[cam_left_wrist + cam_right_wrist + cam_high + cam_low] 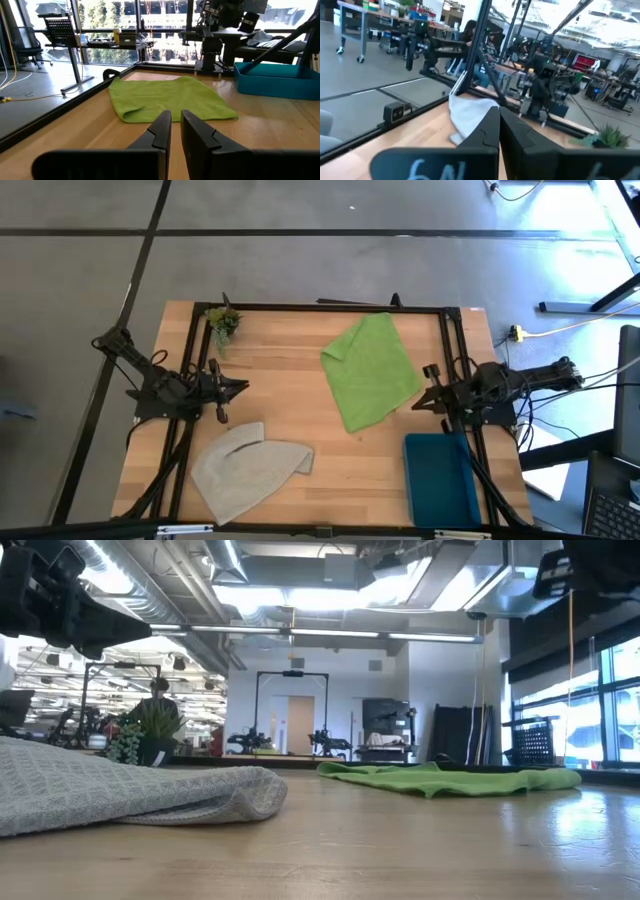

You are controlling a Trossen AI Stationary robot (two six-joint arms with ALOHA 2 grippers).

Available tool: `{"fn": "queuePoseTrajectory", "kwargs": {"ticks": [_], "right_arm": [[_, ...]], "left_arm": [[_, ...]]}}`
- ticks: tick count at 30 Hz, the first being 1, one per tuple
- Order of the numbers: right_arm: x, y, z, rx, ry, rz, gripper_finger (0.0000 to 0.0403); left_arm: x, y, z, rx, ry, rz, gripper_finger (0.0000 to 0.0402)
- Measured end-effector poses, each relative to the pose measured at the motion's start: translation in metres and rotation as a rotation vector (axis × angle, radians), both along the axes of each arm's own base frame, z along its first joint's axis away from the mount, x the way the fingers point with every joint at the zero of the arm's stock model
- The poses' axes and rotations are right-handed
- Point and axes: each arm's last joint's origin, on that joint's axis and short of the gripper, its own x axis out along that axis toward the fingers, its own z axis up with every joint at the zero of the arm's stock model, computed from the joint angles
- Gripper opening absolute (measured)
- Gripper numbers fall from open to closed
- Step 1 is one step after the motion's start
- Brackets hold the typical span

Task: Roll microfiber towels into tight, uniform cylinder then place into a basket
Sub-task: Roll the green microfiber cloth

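The lime green towel (370, 370) lies flat on the far right part of the table, one corner folded; it also shows in the left wrist view (165, 97) and the low view (440, 778). The grey-beige towel (250, 470) lies loosely folded at the near left, and shows in the low view (130, 790) and the right wrist view (467, 112). The teal bin (440, 478) stands at the near right, empty. My left gripper (240, 387) hovers shut at the table's left side. My right gripper (418, 402) hovers shut at the right side, beside the green towel's near right corner.
A small green plant sprig (222, 322) stands at the far left corner. A black frame (320, 307) runs along the table's far edge and sides. Bare wood lies in the middle between the two towels.
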Motion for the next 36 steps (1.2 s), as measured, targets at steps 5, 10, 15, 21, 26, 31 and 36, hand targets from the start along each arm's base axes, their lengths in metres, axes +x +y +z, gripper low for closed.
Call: {"fn": "queuePoseTrajectory", "kwargs": {"ticks": [5, 10, 15, 21, 26, 31, 36], "right_arm": [[-0.005, -0.006, 0.021, 0.003, 0.037, -0.162, 0.0004], [-0.002, -0.009, 0.021, 0.017, 0.072, -0.301, 0.0002], [0.003, -0.013, 0.016, -0.029, 0.123, -0.468, 0.0002], [0.008, -0.017, 0.011, -0.062, 0.173, -0.594, 0.0002], [0.009, -0.017, 0.011, -0.021, 0.180, -0.596, 0.0002], [0.009, -0.017, 0.011, -0.011, 0.179, -0.596, 0.0002], [0.009, -0.016, 0.011, 0.004, 0.181, -0.555, 0.0003]], "left_arm": [[0.000, 0.000, 0.000, 0.000, 0.000, 0.000, 0.0030], [0.000, 0.000, 0.000, 0.000, 0.000, 0.000, 0.0030], [0.000, 0.000, 0.000, 0.000, 0.000, -0.001, 0.0030], [0.000, 0.000, 0.000, 0.000, 0.000, -0.001, 0.0030], [0.000, 0.000, 0.000, 0.000, 0.000, 0.000, 0.0030], [0.000, 0.000, 0.000, 0.000, 0.000, 0.000, 0.0030], [0.000, 0.000, 0.000, 0.000, 0.000, 0.000, 0.0030]]}}
